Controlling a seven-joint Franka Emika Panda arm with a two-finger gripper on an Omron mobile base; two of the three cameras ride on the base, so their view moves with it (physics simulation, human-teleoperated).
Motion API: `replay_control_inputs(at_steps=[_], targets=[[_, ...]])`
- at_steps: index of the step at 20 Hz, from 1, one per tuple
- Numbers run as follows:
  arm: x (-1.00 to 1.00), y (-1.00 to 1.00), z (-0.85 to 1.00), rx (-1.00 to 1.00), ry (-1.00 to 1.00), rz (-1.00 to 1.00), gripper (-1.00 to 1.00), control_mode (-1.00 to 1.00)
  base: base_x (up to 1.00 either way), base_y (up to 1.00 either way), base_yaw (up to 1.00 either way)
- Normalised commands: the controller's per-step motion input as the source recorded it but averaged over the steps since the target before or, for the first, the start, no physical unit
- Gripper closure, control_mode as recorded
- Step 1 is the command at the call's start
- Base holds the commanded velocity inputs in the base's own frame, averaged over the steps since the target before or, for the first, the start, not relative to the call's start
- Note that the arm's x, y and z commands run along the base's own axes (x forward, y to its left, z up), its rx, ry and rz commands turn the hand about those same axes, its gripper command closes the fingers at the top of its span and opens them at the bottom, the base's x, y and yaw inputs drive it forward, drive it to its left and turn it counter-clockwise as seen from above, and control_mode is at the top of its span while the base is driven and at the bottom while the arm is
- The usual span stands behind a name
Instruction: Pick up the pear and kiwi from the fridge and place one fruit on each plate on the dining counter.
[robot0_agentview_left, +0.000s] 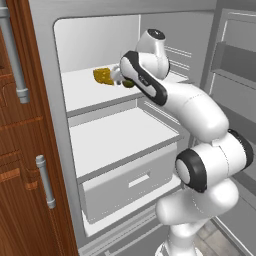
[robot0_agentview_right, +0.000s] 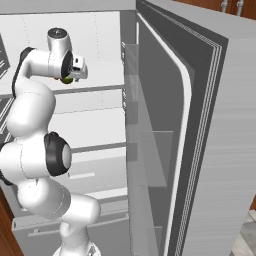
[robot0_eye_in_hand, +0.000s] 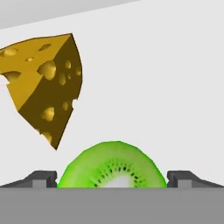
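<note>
Fingers (robot0_eye_in_hand: 112, 177) of our white arm's hand stand wide apart, one dark tip (robot0_eye_in_hand: 43, 178) on each side of the bright green cut kiwi (robot0_eye_in_hand: 112, 165), which sits between them in the hand view; whether the tips touch the fruit we cannot tell. Its sliced face, with pale core and a ring of dark seeds, looks toward the camera. Just beyond and to the left in that view we see an orange-yellow holed cheese wedge (robot0_eye_in_hand: 43, 83), apart from the kiwi, both against the white interior.

From the left base view we find the tall grey fridge (robot0_agentview_left: 47, 75) open, its white upper shelf (robot0_agentview_left: 82, 92) carrying the cheese wedge (robot0_agentview_left: 103, 76) and, just beside it, a small patch of the green fruit (robot0_agentview_left: 128, 84) mostly covered by our hand. Below lie a second white shelf (robot0_agentview_left: 117, 132) and a white drawer (robot0_agentview_left: 130, 182). A brown wooden cabinet (robot0_agentview_left: 20, 175) with grey handles stands to the left of the fridge.

From the right base view we see the hand reaching over the upper shelf with a sliver of green (robot0_agentview_right: 66, 79) under it, and the grey fridge door (robot0_agentview_right: 200, 140) swung open on the right.
</note>
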Motion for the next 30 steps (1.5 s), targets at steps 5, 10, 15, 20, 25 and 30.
replay_control_inputs(at_steps=[5,10,15,20,25,30], targets=[[0.00,0.08,-0.34,-0.01,0.00,0.00,-1.00,-1.00,0.00,0.00,0.00],[0.00,0.02,-0.15,-0.01,0.00,0.00,-1.00,-1.00,0.00,0.00,0.00],[0.00,0.00,0.00,0.00,0.00,0.00,-1.00,-1.00,0.00,0.00,0.00],[0.00,0.00,0.00,0.00,0.00,0.00,1.00,-1.00,0.00,0.00,0.00],[0.00,0.00,0.00,0.00,0.00,0.00,1.00,-1.00,0.00,0.00,0.00],[0.00,0.00,0.00,0.00,0.01,0.00,1.00,-1.00,0.00,0.00,0.00]])
